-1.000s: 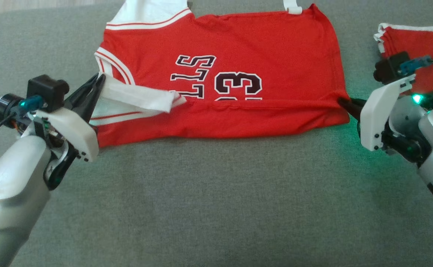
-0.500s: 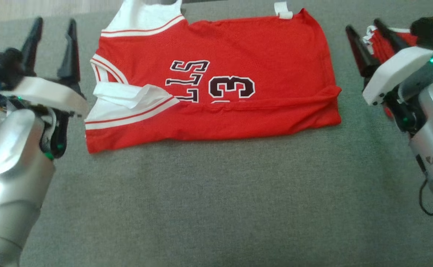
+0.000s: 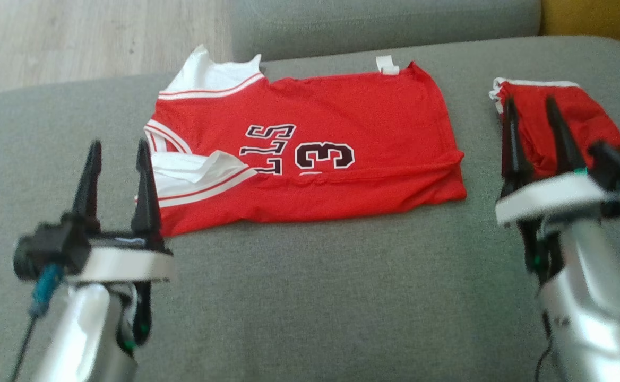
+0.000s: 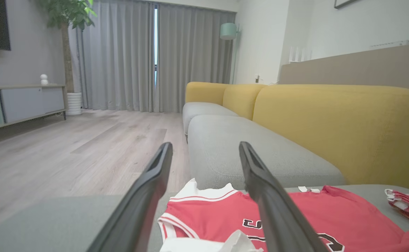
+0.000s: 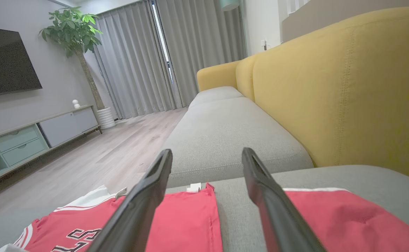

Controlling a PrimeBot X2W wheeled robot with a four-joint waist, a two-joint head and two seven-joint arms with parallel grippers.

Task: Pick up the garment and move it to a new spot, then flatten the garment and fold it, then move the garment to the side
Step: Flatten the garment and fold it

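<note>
On grey cushion point(image 3: 310, 297): jersey point(image 3: 342, 111), half folded, white flap point(image 3: 193, 167) bunched at left end. Left gripper point(image 3: 119, 144), right gripper point(image 3: 528, 101) both wide, empty. Next fold, likely: pinch matching corners, lift evenly, smooth flap first.

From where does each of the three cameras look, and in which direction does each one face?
Head view: on the robot's head, facing forward and down at the jersey on the grey seat; the left gripper and right gripper show, both open.
Left wrist view: on the left wrist, facing low along the sofa toward the curtains; the left fingers rise from the bottom edge.
Right wrist view: on the right wrist, facing much the same way; the right fingers show.
Shared: both wrist views show the jersey, the yellow backrest and the curtains.
</note>
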